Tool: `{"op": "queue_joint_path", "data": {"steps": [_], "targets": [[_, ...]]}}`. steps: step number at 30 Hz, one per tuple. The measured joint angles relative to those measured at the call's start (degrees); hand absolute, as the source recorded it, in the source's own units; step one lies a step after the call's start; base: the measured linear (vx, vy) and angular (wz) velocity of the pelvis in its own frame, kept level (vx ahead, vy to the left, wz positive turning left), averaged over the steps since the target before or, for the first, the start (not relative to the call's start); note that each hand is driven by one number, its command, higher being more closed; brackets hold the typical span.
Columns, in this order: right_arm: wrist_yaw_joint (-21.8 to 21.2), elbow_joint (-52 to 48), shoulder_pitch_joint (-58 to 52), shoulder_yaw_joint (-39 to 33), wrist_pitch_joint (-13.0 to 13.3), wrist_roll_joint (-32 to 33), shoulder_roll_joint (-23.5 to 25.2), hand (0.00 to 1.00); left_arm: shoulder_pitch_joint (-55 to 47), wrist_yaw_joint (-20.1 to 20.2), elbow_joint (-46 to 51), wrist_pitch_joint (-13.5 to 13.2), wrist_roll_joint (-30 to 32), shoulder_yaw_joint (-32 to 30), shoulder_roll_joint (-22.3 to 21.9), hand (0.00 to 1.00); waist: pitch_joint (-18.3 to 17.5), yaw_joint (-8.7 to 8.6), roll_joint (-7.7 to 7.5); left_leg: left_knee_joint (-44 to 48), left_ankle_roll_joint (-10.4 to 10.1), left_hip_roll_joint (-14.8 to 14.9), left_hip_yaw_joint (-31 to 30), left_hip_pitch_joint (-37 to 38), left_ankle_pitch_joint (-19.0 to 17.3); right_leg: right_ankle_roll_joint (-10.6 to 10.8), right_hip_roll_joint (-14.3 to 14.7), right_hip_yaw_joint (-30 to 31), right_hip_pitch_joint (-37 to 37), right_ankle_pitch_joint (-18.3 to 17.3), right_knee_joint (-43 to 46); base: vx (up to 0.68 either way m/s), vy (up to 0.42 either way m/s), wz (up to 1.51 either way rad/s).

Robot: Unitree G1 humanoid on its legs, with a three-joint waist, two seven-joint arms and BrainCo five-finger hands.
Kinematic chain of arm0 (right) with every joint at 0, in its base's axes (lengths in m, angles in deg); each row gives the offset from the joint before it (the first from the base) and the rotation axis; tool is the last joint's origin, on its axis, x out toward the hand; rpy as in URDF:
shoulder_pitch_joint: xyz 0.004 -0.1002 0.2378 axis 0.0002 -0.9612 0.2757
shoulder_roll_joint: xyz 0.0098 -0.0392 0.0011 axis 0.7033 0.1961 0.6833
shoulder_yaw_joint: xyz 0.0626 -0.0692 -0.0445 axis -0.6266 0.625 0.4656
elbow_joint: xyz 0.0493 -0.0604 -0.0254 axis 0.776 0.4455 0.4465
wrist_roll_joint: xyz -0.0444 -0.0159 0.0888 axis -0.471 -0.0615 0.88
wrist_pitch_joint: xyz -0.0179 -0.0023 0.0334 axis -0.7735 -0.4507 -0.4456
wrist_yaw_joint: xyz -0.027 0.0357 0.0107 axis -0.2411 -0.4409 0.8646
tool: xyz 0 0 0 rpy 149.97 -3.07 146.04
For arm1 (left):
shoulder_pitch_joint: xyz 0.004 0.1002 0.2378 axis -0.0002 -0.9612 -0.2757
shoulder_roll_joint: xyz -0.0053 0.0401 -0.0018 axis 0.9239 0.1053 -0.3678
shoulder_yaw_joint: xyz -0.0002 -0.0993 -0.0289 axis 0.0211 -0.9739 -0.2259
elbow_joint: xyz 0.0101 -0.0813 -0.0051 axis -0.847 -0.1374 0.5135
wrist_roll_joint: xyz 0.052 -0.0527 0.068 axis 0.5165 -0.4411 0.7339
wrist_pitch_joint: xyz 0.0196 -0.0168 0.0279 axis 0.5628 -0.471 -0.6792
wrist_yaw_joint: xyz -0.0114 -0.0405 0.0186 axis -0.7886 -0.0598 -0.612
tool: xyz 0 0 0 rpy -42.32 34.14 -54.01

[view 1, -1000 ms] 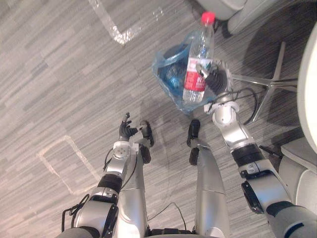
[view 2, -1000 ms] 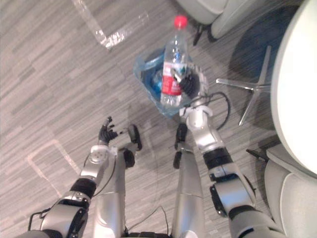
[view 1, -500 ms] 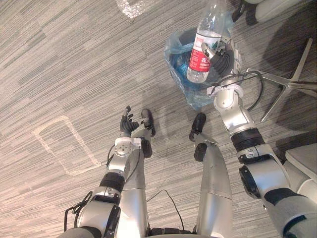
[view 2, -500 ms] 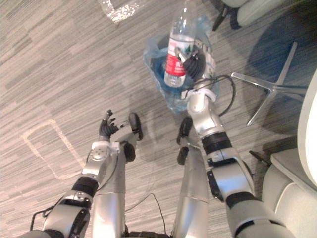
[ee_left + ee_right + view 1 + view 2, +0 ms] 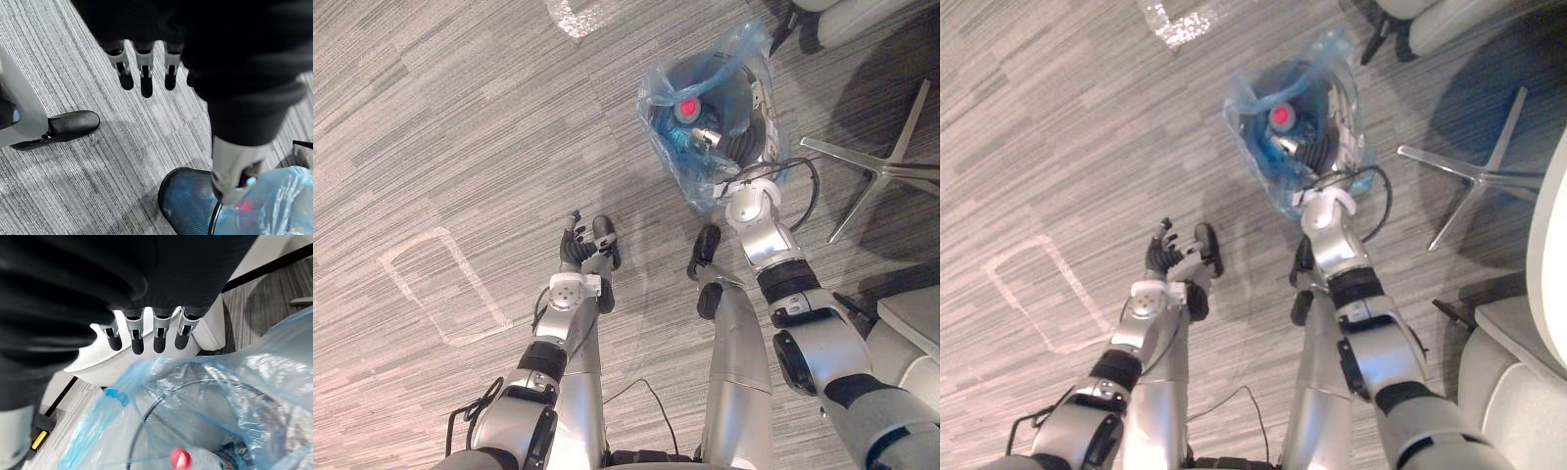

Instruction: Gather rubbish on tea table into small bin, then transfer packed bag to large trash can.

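- The right hand (image 5: 146,328) hangs with fingers straight and slack, holding nothing, right above the bin's mouth at upper centre, where anything let go would fall inside.
- The bottle (image 5: 687,106) stands in the small bin (image 5: 181,205), red cap up, inside the blue bag (image 5: 656,83) that lines it.
- The left hand (image 5: 576,251), at lower centre, is loosely open and empty, kept clear of the work.

The bottle (image 5: 686,107) shows its red cap, clear shoulder and part of its label, the rest hidden in the blue bag (image 5: 749,44); the chair base (image 5: 884,168) is cut off.
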Motion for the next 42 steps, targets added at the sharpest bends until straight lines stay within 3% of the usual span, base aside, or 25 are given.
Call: {"op": "queue_joint_path", "data": {"steps": [8,11,18,25,26,35,42], "targets": [[-1.47,0.16,-3.02,4.69,0.09,-6.38,-0.13,0.0,0.0,0.08,-0.24,-0.12,0.04,0.11,0.07,0.0,-0.03,-0.02,-0.04,0.1,-0.44,0.71,0.57,0.62,-0.43,-0.11,0.35,-0.1,0.72,-0.04,-0.26,-0.02,-0.024,-0.01],[-3.2,4.64,-3.65,7.04,0.09,-8.61,0.21,0.0,0.07,0.22,-1.14,-0.38,0.07,0.03,0.09,0.0,-0.12,-0.15,-0.16,-0.29,-0.51,0.91,0.91,-0.08,-0.36,-0.26,0.27,-0.4,0.02,-0.15,-0.39,-0.01,-0.035,0.06],[-5.4,11.26,-2.89,8.58,-0.03,-8.67,2.53,0.0,1.62,0.22,-2.72,-0.42,0.06,-0.33,0.16,0.0,-0.17,-0.12,-0.27,-0.29,0.08,0.76,1.02,-1.79,0.25,-0.39,-0.08,-0.52,-1.79,-0.42,0.3,0.0,-0.009,0.02],[-6.73,17.82,-2.42,8.99,-0.23,-8.66,6.69,0.0,2.32,-0.04,-3.31,-0.79,-0.07,-1.01,0.01,0.0,-0.17,-0.25,-0.27,-1.91,-0.78,-0.39,0.07,-3.8,1.37,-0.8,-1.24,-1.53,-4.24,-1.36,1.83,-0.03,-0.032,0.15],[-6.91,18.31,-2.29,8.99,-0.23,-8.64,7.34,1.0,2.35,-0.11,-3.28,-0.85,-0.45,-1.85,-0.06,0.0,-0.17,-0.19,-0.27,-1.92,-0.69,-0.46,0.06,-4.48,1.57,-0.9,-1.35,-1.53,-5.03,-1.44,2.14,-0.05,-0.061,0.17],[-7.38,18.58,-1.97,8.86,-0.18,-8.17,8.14,1.0,2.41,-0.92,-2.34,-1.49,-2.21,-2.43,-0.7,0.0,-0.17,0.1,-0.27,-2.81,-0.87,-1.12,-0.3,-5.17,2.43,-1.12,-2.05,-1.74,-6.28,-2.02,3.11,-0.05,-0.028,0.07],[-7.39,17.33,-2.17,8.64,0.02,-3.73,8.13,1.0,2.41,-0.77,-2.22,-1.52,-3.3,-2.43,-1.81,0.0,-0.17,0.4,-0.27,-2.66,-0.56,-1.0,-0.29,-5.13,2.72,-1.13,-1.94,-1.75,-6.18,-2.01,3.03,-0.05,-0.014,-0.01]]}}
